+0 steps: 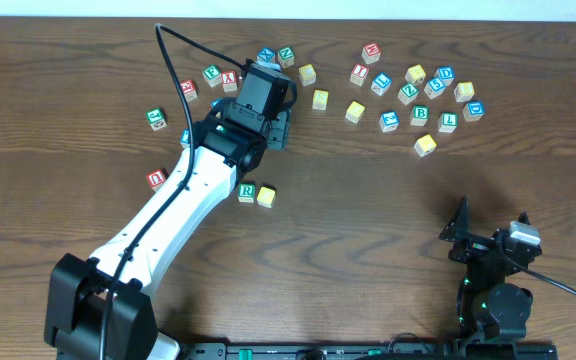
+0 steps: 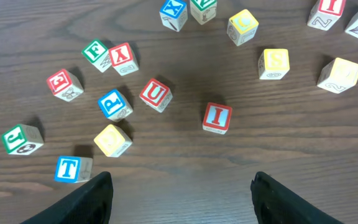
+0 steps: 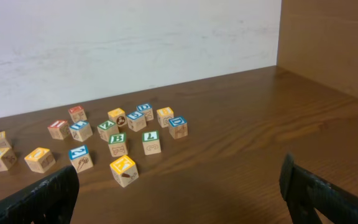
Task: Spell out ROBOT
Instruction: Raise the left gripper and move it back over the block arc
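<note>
Row: R cube (image 1: 247,191), yellow cube (image 1: 266,196) sitting paired as RO | left tool (image 2: 182,180) hovering spread, searching | right tool (image 3: 176,186) idling spread

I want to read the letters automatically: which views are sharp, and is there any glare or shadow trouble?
Left wrist: sharp, soft shadows, the blue T block reads easily. Overhead: even light, no glare, but letters tiny. Right wrist: pale wall washed out, far letters slightly soft.
</note>
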{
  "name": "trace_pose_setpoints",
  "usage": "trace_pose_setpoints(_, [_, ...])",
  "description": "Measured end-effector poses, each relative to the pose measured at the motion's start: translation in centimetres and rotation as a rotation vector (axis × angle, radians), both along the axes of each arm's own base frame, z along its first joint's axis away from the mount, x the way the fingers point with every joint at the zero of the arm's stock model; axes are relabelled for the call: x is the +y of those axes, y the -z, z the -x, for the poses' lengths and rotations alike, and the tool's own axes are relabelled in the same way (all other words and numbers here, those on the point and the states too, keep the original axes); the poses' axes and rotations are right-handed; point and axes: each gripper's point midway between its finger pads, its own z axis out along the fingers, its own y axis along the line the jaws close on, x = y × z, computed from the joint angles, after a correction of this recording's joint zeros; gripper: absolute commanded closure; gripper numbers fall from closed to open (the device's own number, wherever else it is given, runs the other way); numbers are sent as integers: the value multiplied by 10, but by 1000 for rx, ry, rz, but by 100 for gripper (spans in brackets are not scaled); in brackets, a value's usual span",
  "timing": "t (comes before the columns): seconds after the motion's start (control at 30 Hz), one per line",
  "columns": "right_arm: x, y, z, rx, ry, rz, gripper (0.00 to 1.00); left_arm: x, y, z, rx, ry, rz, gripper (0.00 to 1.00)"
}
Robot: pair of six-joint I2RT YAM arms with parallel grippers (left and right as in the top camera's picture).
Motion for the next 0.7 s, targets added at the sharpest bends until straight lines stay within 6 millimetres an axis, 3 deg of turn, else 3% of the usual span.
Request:
trace_pose_setpoints(0.23, [-3,-1,1,-4,17,1,1,15,-2,-5,-18,-34,-47,21])
trace_pose_setpoints(0.7, [-11,-1,3,-4,67,4,1,88,2,-22,15,-166,-47,15])
